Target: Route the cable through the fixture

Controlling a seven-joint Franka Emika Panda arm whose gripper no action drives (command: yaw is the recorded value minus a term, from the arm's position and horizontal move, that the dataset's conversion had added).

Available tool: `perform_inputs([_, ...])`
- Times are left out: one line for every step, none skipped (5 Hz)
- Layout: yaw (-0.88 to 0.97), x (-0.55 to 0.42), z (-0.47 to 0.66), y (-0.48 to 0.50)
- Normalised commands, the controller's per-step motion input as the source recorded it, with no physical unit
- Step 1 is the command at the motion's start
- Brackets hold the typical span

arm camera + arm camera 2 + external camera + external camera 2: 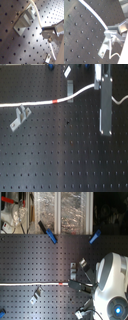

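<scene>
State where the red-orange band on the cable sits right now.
In the first exterior view, the red-orange band sits on the white cable, between the grey bracket toward the first exterior view's left and another bracket to its upper right.

Soft, low-resolution frames; even light, faint glare on metal.

Cable (35,103) behind bracket (19,118)

This looks like a lab bench: a black perforated breadboard table (60,159) with regular rows of mounting holes, grey metal brackets (19,118) on it, and cluttered shelving (50,212) behind.
</scene>
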Motion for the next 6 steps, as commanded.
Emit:
perform_inputs([0.0,-0.002,0.03,-0.017])
perform_inputs([-0.54,0.04,0.0,-0.064])
perform_inputs([0.0,-0.005,0.0,-0.066])
perform_inputs([0.0,0.002,-0.05,-0.143])
perform_inputs([-0.13,-0.002,-0.5,-0.362])
perform_inputs([-0.15,-0.017,-0.34,-0.352])
